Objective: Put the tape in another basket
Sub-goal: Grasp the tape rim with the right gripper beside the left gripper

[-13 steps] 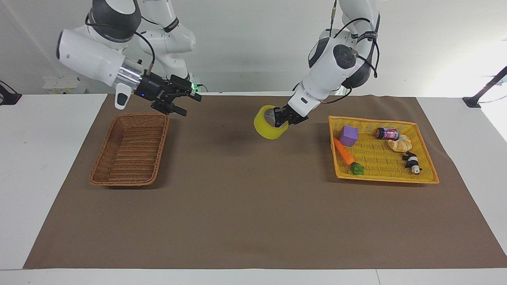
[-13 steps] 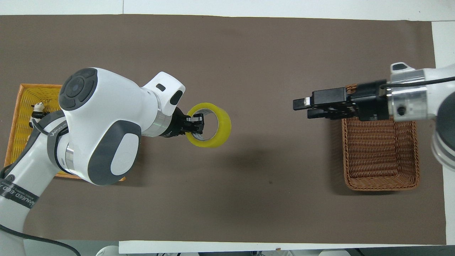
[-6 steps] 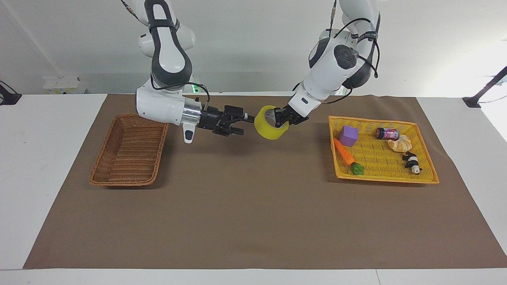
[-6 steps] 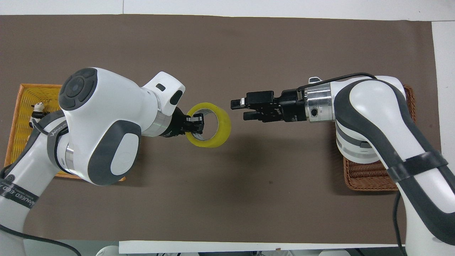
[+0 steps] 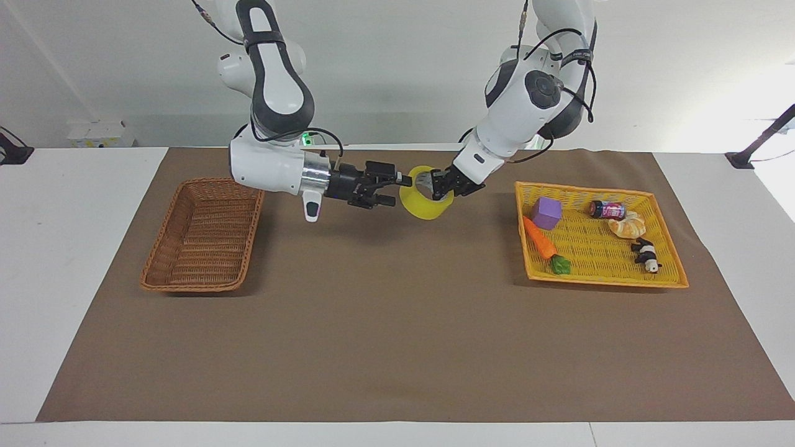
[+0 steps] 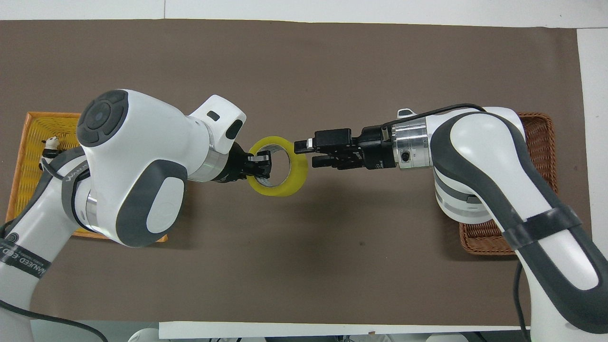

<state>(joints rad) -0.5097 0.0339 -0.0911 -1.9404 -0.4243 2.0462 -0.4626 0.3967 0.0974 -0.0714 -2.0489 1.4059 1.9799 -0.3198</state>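
- A brown mat [image 5: 397, 323] covers a white table, with a pale wall at the robots' end.
- My left gripper [image 5: 442, 185] is clamped on the wall of the tape [image 5: 421, 203], one finger inside the ring and one outside, holding it up in the air over the bare mat between the two baskets.
- My right gripper [image 5: 394, 191] is over the mat just beside the tape, on its basket side, jaws spread wide and holding nothing; its upper fingertip is at the tape's rim, and I cannot tell whether it touches.
- The basket [image 5: 202, 236] lies at the right arm's end of the table, well apart from the tape; the yellow tray [image 5: 674, 273] lies at the left arm's end.
- I judge the tape light and stiff: a wound roll on a hard core should not crush under a pinch.
- Its outer face looks glossy, so probably slippery; a grip across the wall, inside to outside, should hold better than spanning the whole ring.
- The free part of the rim facing my right gripper looks the best place to take it.
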